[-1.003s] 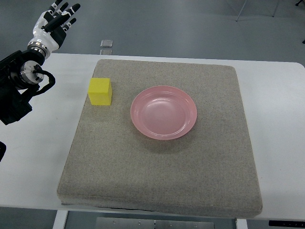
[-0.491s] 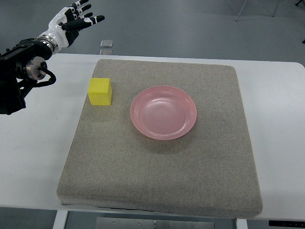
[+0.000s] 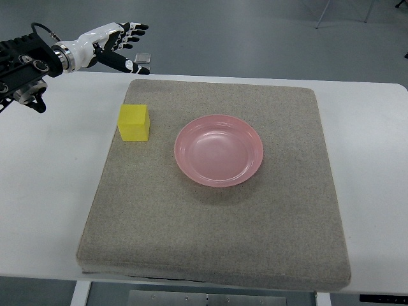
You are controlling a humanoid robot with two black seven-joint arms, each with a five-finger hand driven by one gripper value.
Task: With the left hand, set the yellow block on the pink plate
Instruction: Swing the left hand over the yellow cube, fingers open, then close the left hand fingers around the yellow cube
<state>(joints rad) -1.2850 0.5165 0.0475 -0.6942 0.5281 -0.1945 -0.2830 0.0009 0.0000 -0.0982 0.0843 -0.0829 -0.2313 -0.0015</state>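
A yellow block sits on the left part of a grey mat. A pink plate lies empty at the mat's middle, to the right of the block. My left hand comes in from the upper left. It hovers above the table's far edge, beyond and slightly left of the block. Its fingers are spread and hold nothing. The right arm is out of view.
The mat lies on a white table. A small clear square object lies at the table's far edge, just right of my left hand. The floor beyond is grey.
My left arm has swung right and lower, turning the hand from pointing up to reaching sideways toward the mat's far left corner. The block and plate have not moved.
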